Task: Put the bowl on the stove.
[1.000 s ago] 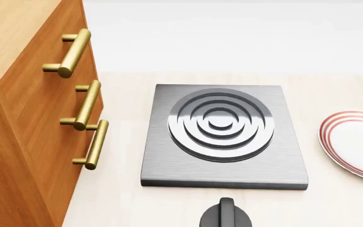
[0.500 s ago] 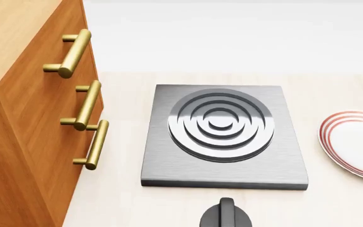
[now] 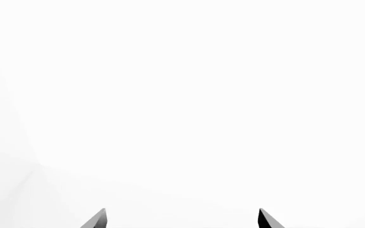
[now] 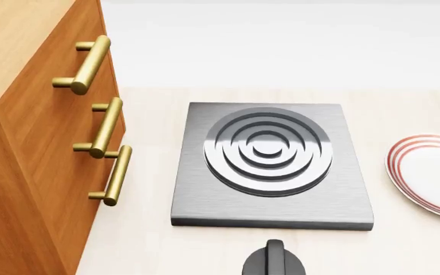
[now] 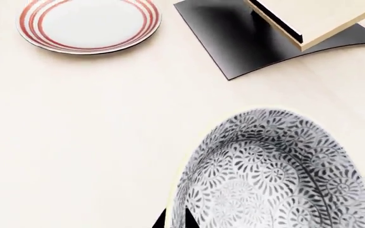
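Nothing moved: one bowl [image 5: 277,175], one stove [image 4: 272,166]; left claw [image 3: 181,219] spread, right claw unclear.

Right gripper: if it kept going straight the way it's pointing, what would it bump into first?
Probably the bowl. The right gripper shows only its dark fingertips, close together beside the bowl's rim, so it may already be touching. Depth is unclear. The plate lies farther off.

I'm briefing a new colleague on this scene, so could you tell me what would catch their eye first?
In the head view, the stove with its ringed burner lies mid-counter, beside a wooden cabinet with brass handles, and a red-rimmed plate shows at the edge. In the right wrist view, the speckled bowl looms large just beyond the right end effector.
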{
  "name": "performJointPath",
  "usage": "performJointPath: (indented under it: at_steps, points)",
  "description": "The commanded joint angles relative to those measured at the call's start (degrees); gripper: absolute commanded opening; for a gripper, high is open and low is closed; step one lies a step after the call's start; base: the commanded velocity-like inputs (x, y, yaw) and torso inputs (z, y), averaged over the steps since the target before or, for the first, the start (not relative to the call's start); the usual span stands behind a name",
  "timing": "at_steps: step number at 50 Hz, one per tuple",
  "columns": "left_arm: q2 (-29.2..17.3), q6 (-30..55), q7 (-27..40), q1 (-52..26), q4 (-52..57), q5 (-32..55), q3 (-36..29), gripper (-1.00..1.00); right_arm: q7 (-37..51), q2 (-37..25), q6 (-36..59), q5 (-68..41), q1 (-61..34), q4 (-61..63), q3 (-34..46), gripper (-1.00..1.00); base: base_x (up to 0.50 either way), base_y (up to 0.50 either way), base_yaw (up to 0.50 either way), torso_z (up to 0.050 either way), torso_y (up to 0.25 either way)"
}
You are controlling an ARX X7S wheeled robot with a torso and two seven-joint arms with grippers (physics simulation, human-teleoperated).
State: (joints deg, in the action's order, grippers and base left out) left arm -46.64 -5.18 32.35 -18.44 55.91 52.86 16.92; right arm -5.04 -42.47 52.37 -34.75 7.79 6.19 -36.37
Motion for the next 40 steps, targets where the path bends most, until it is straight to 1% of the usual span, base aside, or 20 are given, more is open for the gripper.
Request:
performJointPath:
  at_steps: [1, 7, 10, 13, 16, 17, 18, 21, 24, 27, 28, 29, 30, 34, 39, 40]
  points:
    - [0.73, 0.11, -0.66, 0.04, -0.09, -1.17, 1.45, 1.00, -5.60, -3.47, 3.76, -4.37, 4.95, 8.57, -10.47, -1.00, 0.00, 0.00, 0.00, 0.000, 0.000]
    - [0.43, -0.02, -0.40, 0.01, -0.15, -0.97, 1.75, 1.00, -6.71, -7.81, 6.51, -6.46, 4.32, 11.65, -12.80, -1.00, 0.00, 0.00, 0.00, 0.000, 0.000]
    - [0.44, -0.19, -0.37, 0.11, -0.13, -0.81, 1.80, 1.00, -7.00, -11.31, 8.32, -9.15, 1.25, 13.74, -12.57, -1.00, 0.00, 0.00, 0.00, 0.000, 0.000]
    - [0.46, -0.36, -0.42, 0.29, -0.25, -0.91, 1.82, 1.00, -6.86, -13.66, 9.04, -10.60, -1.03, 14.55, -10.73, -1.00, 0.00, 0.00, 0.00, 0.000, 0.000]
    - [0.37, -0.53, -0.39, 0.40, -0.44, -0.78, 1.99, 1.00, -5.63, -17.07, 9.85, -14.66, -8.13, 14.32, -6.09, -1.00, 0.00, 0.00, 0.00, 0.000, 0.000]
    - [0.38, -0.56, -0.40, 0.42, -0.47, -0.84, 1.96, 1.00, -5.40, -17.66, 9.66, -14.69, -8.84, 14.31, -5.02, -1.00, 0.00, 0.00, 0.00, 0.000, 0.000]
    - [0.38, -0.61, -0.40, 0.47, -0.50, -0.86, 1.97, 1.00, -4.57, -18.97, 9.99, -16.33, -12.23, 13.68, -2.13, -1.00, 0.00, 0.00, 0.00, 0.000, 0.000]
    - [0.35, -0.72, -0.38, 0.55, -0.58, -0.87, 1.97, 1.00, -3.39, -20.66, 9.80, -18.08, -17.28, 12.76, 2.83, -1.00, 0.00, 0.00, 0.00, 0.000, 0.000]
    - [0.21, -0.81, -0.29, 0.54, -0.60, -0.80, 2.04, 1.00, -3.62, -22.82, 8.00, -19.25, -25.63, 11.39, 12.49, -1.00, 0.00, 0.00, 0.00, 0.000, 0.000]
    - [0.17, -0.87, -0.26, 0.54, -0.60, -0.87, 1.95, 1.00, -3.89, -23.22, 7.79, -19.34, -35.60, 9.61, 22.37, -1.00, 0.00, 0.00, 0.00, 0.000, 0.000]
    - [0.15, -0.90, -0.23, 0.55, -0.60, -0.85, 1.94, 1.00, -4.06, -23.11, 7.85, -19.25, -37.44, 9.30, 24.02, -1.00, 0.00, 0.00, 0.00, 0.000, 0.000]
    - [0.11, -0.94, -0.19, 0.57, -0.59, -0.79, 1.98, 1.00, -4.51, -22.87, 7.95, -19.19, -39.82, 9.04, 26.09, -1.00, 0.00, 0.00, 0.00, 0.000, 0.000]
    - [0.06, -0.96, -0.16, 0.61, -0.63, -0.78, 2.05, 1.00, -5.54, -22.07, 8.43, -18.55, -44.70, 8.48, 30.40, -1.00, 0.00, 0.00, 0.00, 0.000, 0.000]
    - [0.07, -1.10, -0.23, 0.78, -0.63, -0.87, 1.93, 1.00, -7.86, -19.01, 9.24, -13.80, -56.48, 5.19, 40.97, -1.00, 0.00, 0.00, 0.00, 0.000, 0.000]
    - [0.03, -1.27, -0.18, 0.72, -0.62, -0.96, 1.80, 1.00, -12.49, -14.64, 10.03, -7.94, -69.18, 0.05, 51.42, -1.00, 0.00, 0.00, 0.00, 0.000, 0.000]
    - [0.04, -1.32, -0.20, 0.73, -0.63, -0.96, 1.74, 1.00, -12.72, -13.89, 10.16, -7.56, -70.39, -0.65, 52.08, -1.00, 0.00, 0.00, 0.00, 0.000, 0.000]
